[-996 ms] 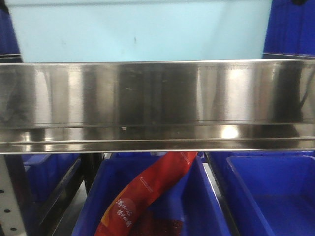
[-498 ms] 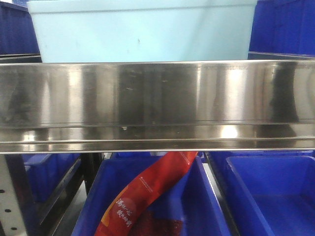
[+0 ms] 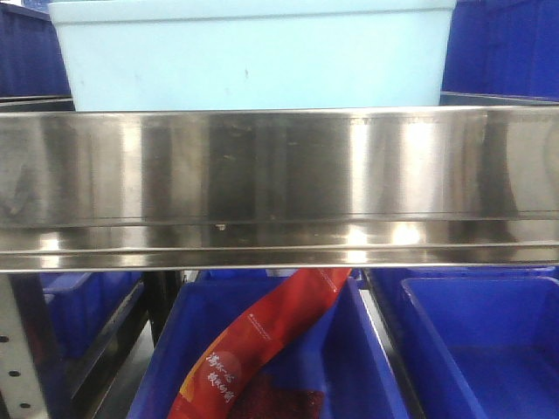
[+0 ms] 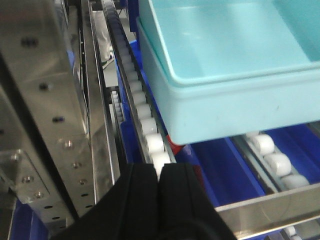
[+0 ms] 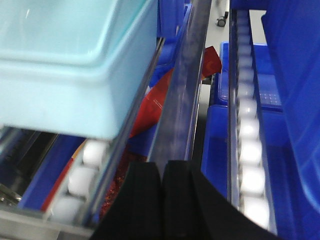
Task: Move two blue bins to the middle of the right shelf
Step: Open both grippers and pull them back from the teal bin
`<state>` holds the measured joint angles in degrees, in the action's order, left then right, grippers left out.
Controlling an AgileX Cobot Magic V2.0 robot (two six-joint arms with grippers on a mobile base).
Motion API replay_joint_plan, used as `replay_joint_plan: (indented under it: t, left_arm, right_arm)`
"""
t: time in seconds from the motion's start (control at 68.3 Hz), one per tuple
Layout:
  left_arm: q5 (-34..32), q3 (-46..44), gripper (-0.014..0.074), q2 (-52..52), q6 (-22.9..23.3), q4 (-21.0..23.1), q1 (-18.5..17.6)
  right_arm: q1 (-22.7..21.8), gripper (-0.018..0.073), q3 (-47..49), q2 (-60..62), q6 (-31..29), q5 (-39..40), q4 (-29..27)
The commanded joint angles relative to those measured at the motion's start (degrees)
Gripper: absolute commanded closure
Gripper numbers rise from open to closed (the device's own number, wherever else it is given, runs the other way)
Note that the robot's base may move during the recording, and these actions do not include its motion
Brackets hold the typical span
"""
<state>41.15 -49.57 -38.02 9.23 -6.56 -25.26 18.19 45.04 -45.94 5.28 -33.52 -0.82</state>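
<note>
Two pale blue bins sit nested, the inner one [image 4: 225, 35] inside the outer one [image 4: 225, 112]. They rest on white rollers [image 4: 146, 127] of the right shelf middle, behind its shiny steel front rail [image 3: 279, 183]. In the front view they show as one pale blue block [image 3: 253, 57] above the rail. My left gripper [image 4: 160, 167] is shut and empty, just off the stack's near left corner over the roller track. Off the stack's [image 5: 75, 75] right side my right gripper [image 5: 162, 165] is shut on nothing, and it touches no bin.
Dark blue bins [image 3: 507, 52] stand on the same tier to the right and left. Below the rail, a dark blue bin [image 3: 367, 349] holds a red snack packet [image 3: 262, 340], with another dark blue bin [image 3: 480, 349] beside it. A steel upright [image 4: 45, 100] stands at the left.
The pale blue stack slid back, away from the front rail, between one second and half a second ago. Since then it has stayed still.
</note>
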Motion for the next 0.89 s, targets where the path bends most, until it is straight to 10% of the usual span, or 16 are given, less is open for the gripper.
replay_joint_plan:
  t: [0.0, 0.41, 0.879]
  left_arm:
    - [-6.0, 6.2, 0.0707, 5.3, 0.4, -0.1, 0.0]
    - [-28.5, 27.5, 0.0707, 29.6, 0.4, -0.1, 0.0]
    - [-29.3, 29.3, 0.0707, 31.7, 0.4, -0.1, 0.0]
  right_arm:
    - [-0.2, 0.0721, -6.8, 4.9, -1.0, 6.5, 0.8]
    - [-0.2, 0.0721, -24.0, 29.0, -1.9, 17.9, 2.4]
    - [-0.2, 0.0721, -24.1, 32.8, -1.9, 20.3, 2.5]
